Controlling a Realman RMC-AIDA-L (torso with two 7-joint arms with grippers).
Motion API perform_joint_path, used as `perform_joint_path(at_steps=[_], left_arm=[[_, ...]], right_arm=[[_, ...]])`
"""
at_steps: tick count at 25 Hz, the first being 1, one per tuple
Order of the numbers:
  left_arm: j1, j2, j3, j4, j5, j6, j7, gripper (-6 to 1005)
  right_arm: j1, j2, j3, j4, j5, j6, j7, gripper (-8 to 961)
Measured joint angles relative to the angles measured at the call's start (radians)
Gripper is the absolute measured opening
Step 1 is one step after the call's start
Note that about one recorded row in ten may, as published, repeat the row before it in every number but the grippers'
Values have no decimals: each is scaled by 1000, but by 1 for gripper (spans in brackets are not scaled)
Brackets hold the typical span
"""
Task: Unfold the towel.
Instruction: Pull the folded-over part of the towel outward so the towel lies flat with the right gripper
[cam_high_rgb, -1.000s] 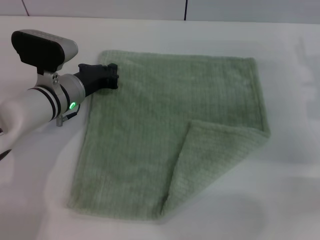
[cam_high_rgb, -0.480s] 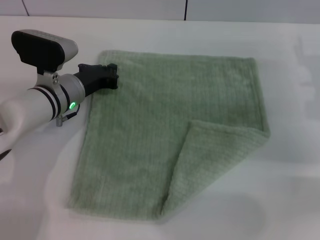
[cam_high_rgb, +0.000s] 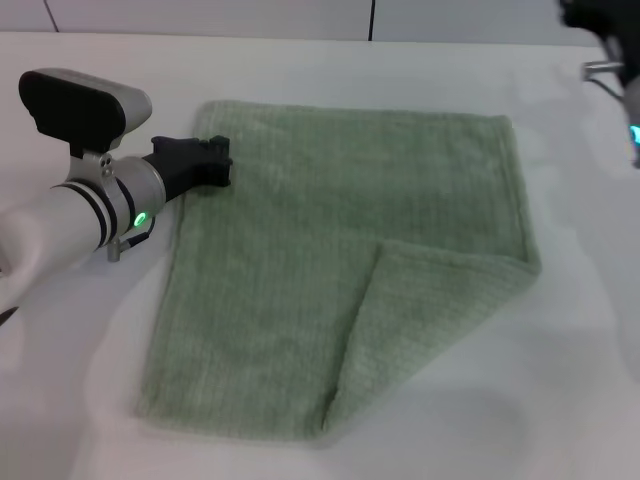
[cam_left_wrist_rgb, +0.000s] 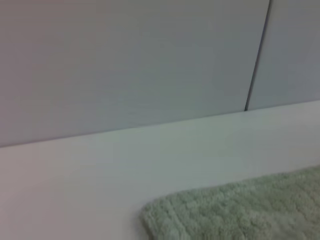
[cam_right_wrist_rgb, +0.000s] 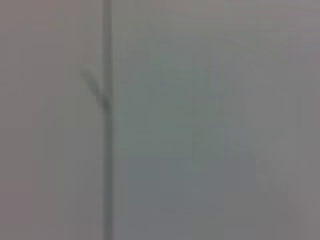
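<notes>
The pale sage-green towel (cam_high_rgb: 340, 250) lies flat on the white table (cam_high_rgb: 80, 380). Its near right corner is folded over onto the cloth as a triangular flap (cam_high_rgb: 430, 310). My left gripper (cam_high_rgb: 212, 162) is low at the towel's far left edge, just below the far left corner. That corner also shows in the left wrist view (cam_left_wrist_rgb: 235, 215). My right arm (cam_high_rgb: 605, 30) shows as a dark shape at the far right, above the table and away from the towel. The right wrist view shows only a wall.
A grey panelled wall (cam_high_rgb: 300, 15) with a dark vertical seam (cam_left_wrist_rgb: 257, 55) runs behind the table. White table surface surrounds the towel on all sides.
My left gripper has drawn back slightly to the left along the towel's edge. My right arm has come into view at the far right. The towel has not moved.
</notes>
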Motion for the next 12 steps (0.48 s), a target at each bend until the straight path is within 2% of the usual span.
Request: perform_joint_path(at_steps=[2, 7, 12], left_arm=[[4, 0, 1, -2, 0, 0, 0, 3], [9, 0, 1, 8, -5, 9, 0, 2], [9, 0, 1, 27, -5, 12, 0, 2]], right_arm=[[-29, -3, 18, -105, -73, 95, -3, 646], [-70, -1, 83, -222, -192, 207, 1, 646], [-71, -1, 94, -232, -205, 234, 2, 646]])
